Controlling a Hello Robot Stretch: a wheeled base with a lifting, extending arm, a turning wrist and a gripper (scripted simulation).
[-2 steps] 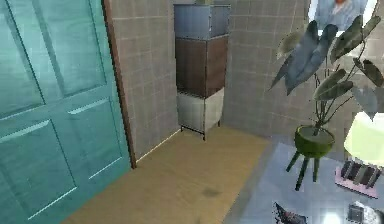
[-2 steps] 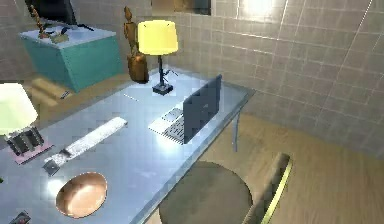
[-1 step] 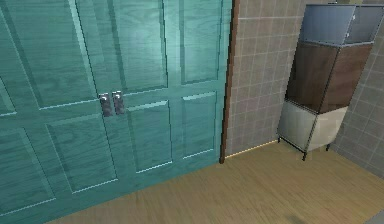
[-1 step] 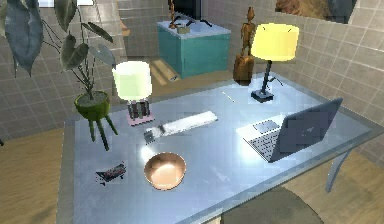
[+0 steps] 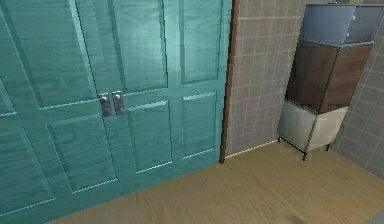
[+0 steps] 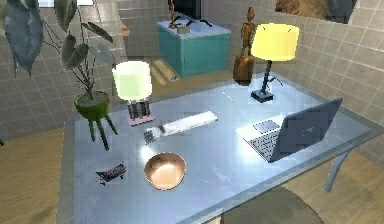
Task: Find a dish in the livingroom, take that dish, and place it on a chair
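Observation:
A copper-coloured bowl [image 6: 165, 170] lies on the pale blue-grey table [image 6: 220, 175] in the arm side view, near the table's front edge and left of the middle. Just left of the bowl lies a small dark object [image 6: 111, 174]. Below the table's front edge at the bottom right, a dark rounded shape [image 6: 268, 208] shows; it may be a chair seat.
On the table stand a potted plant [image 6: 92, 105], a small lamp [image 6: 133, 85], a yellow lamp [image 6: 272, 50], a laptop [image 6: 295, 130] and a flat white device [image 6: 185, 124]. Behind it stands a teal cabinet [image 6: 195, 48]. The forward view holds teal double doors [image 5: 110, 90] and a stacked cabinet [image 5: 325, 80].

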